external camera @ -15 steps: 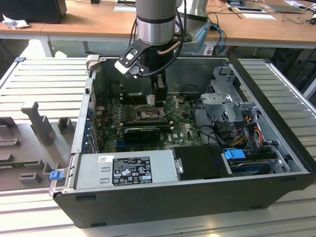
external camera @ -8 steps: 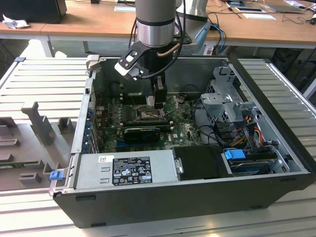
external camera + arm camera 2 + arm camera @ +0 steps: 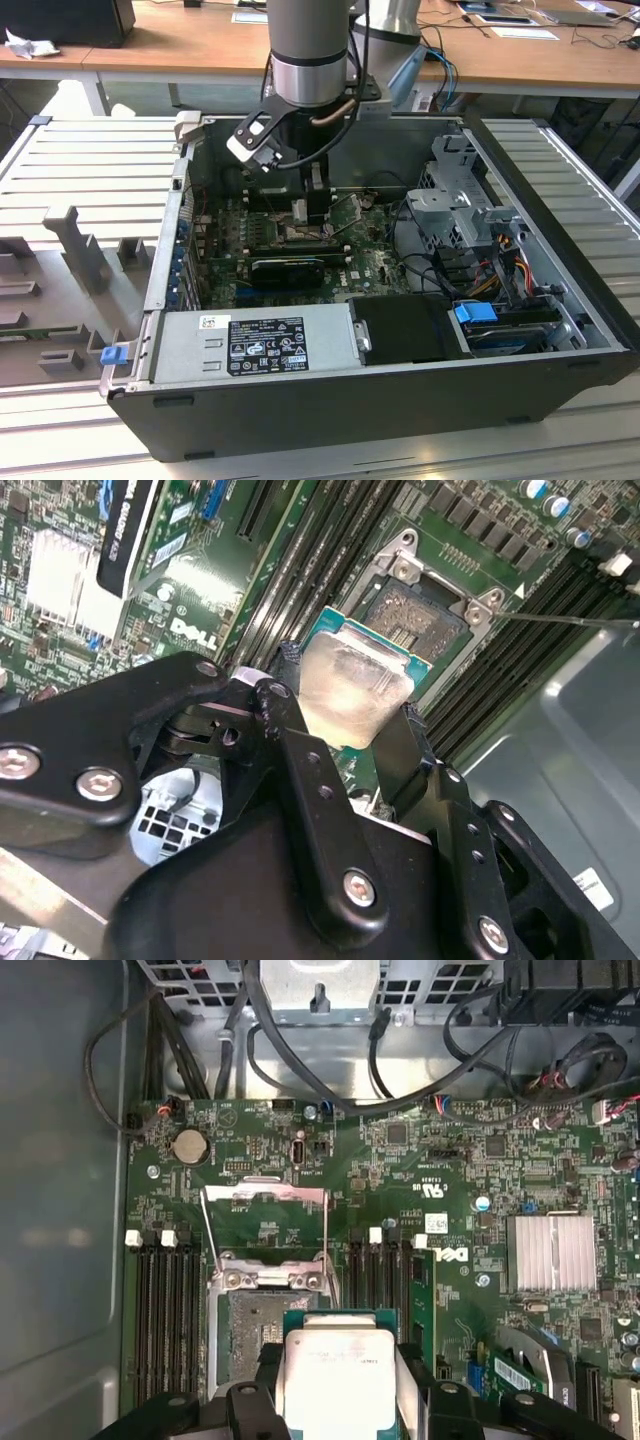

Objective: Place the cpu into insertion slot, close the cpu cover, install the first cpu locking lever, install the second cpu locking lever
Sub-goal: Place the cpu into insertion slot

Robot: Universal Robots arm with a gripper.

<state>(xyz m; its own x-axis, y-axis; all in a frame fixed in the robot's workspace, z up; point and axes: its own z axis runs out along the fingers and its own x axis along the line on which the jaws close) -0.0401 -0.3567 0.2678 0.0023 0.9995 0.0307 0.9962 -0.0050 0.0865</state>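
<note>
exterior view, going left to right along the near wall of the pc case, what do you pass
blue clip → power supply → black box → blue tab

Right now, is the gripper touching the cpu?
Touching. In the second wrist view the gripper clamps the cpu, its fingers pressed against opposite edges with no gap.
</note>
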